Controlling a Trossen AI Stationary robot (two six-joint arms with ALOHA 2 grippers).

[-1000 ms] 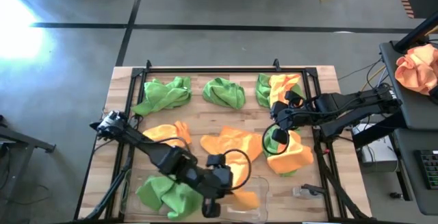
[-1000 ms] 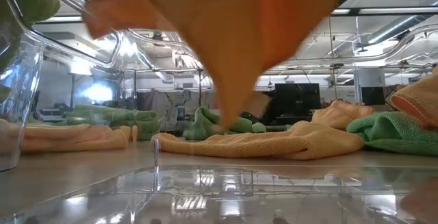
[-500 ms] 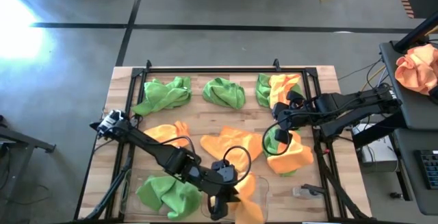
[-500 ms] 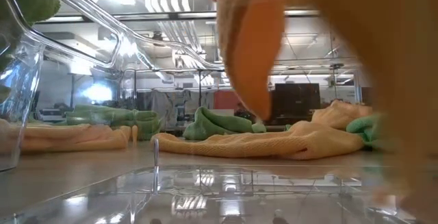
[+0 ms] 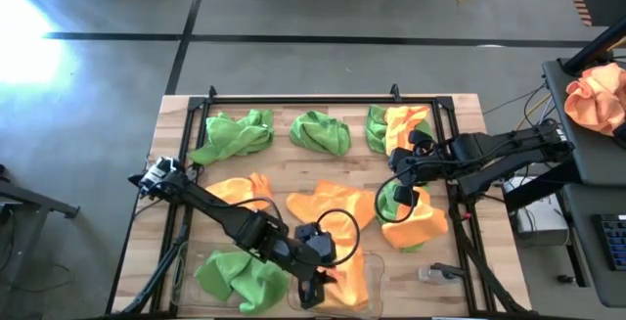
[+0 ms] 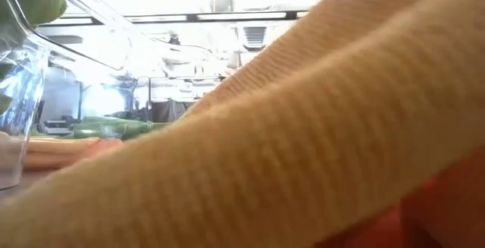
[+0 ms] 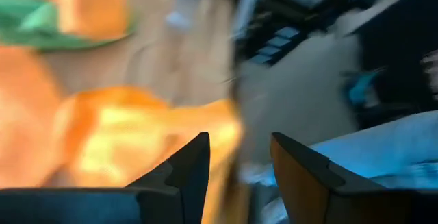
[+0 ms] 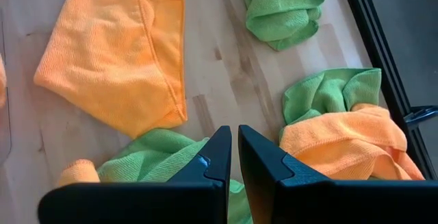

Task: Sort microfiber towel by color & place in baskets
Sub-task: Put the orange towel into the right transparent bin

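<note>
Table mostly hidden in low view by orange towel (image 6: 318, 127); left gripper (image 7: 236, 166) parted, empty; right gripper (image 8: 233, 157) closed, empty.

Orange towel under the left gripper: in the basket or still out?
In. The orange towel lies inside the clear basket at the table's near edge, and the left gripper above it stands open, holding nothing.

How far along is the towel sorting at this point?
Done: a green towel sits in the left basket. In hand: the left gripper, jaws open, is over an orange towel in the right basket. Left: green and orange towels across the table; the right gripper hovers shut over them.
</note>
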